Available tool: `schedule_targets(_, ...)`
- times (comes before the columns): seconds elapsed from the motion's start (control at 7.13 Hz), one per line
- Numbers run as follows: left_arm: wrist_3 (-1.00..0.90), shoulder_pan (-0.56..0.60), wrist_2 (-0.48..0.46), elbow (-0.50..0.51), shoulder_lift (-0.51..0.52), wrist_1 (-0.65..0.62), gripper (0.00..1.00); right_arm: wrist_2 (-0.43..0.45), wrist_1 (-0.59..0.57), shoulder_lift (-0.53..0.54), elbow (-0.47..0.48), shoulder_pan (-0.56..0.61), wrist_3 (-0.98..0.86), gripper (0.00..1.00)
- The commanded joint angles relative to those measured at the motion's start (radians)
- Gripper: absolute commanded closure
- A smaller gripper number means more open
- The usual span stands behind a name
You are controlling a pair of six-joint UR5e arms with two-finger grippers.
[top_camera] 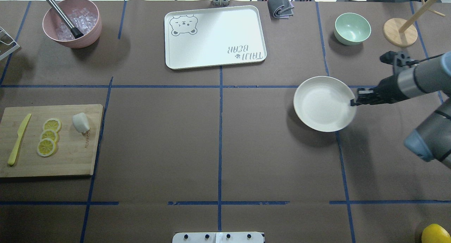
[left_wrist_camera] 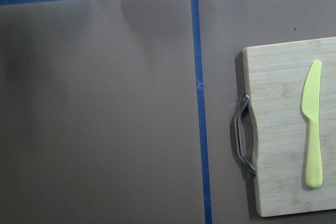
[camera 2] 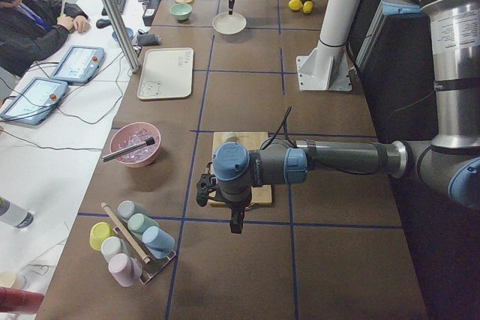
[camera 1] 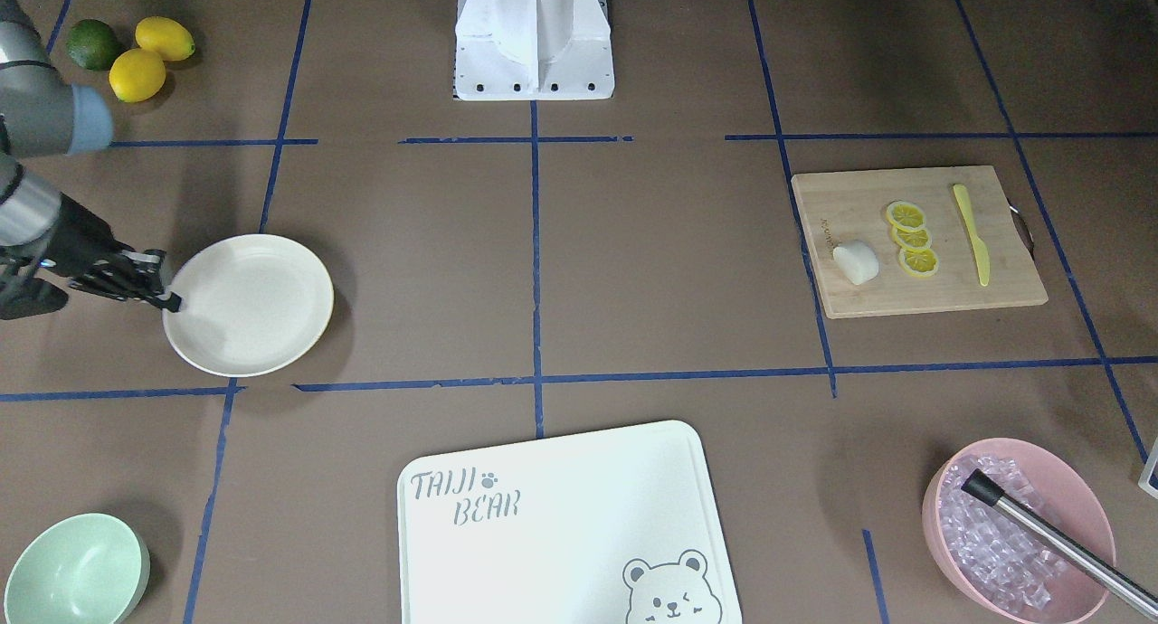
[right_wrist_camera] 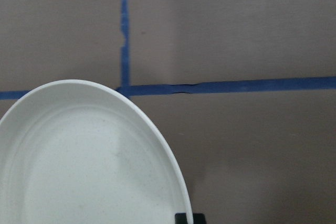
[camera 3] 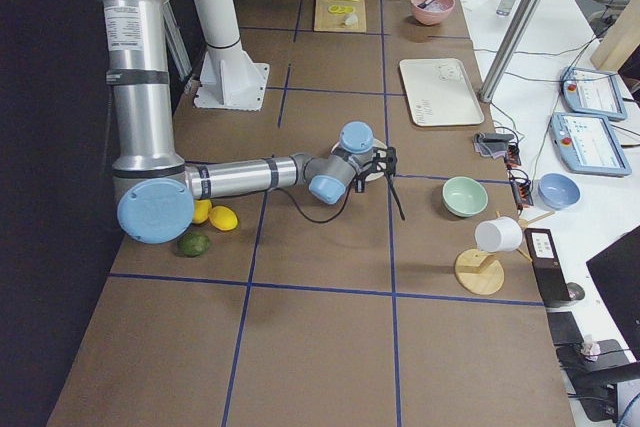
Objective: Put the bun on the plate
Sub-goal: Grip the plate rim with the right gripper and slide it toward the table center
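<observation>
The bun (top_camera: 80, 122) is a small white lump lying on a wooden cutting board (top_camera: 70, 155) at the table's left side, also seen in the front view (camera 1: 856, 262). Far to the right lies the cream plate (top_camera: 322, 104), with a shadow under its near-left edge. My right gripper (top_camera: 352, 102) is shut on the plate's right rim (camera 1: 185, 321); two dark fingertips show at the rim (right_wrist_camera: 157, 135) in the right wrist view. My left gripper (camera 2: 236, 226) hangs above the table beside the board, and I cannot tell if it is open or shut.
Three lemon slices (top_camera: 49, 135) and a yellow plastic knife (top_camera: 18, 140) share the board with the bun. A white bear-printed tray (top_camera: 215, 37), a pink bowl of ice (top_camera: 72, 23), a mint bowl (top_camera: 352, 28) and a wooden stand (top_camera: 400, 32) line the far edge. Lemons (camera 1: 149, 56) lie near the right arm's base.
</observation>
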State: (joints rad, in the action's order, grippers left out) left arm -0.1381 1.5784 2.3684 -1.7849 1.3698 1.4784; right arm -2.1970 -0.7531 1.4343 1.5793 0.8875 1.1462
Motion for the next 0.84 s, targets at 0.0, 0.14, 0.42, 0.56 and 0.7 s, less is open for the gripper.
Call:
schedule_targets(0.0, 0.0, 0.0, 0.0, 0.001, 0.0, 0.0, 0.0, 0.21, -0.129, -0.237, -0.007, -0.213, 0.238, 1.0)
schedule_targets(0.14, 0.0, 0.0, 0.0, 0.001, 0.0, -0.001, 0.0, 0.271, -0.261, -0.352, -0.007, -0.282, 0.289, 1.0)
schedule_targets(0.42, 0.0, -0.002, 0.0, 0.001, 0.0, 0.002, 0.0, 0.362, -0.324, -0.434, -0.005, -0.375, 0.378, 1.0)
schedule_targets(0.56, 0.0, -0.002, 0.0, 0.001, 0.0, 0.002, 0.0, 0.402, -0.324, -0.433, -0.005, -0.413, 0.38, 1.0)
schedule_targets(0.7, 0.0, -0.002, 0.0, 0.002, 0.0, 0.002, 0.0, 0.417, -0.322, -0.427, -0.007, -0.438, 0.379, 0.95)
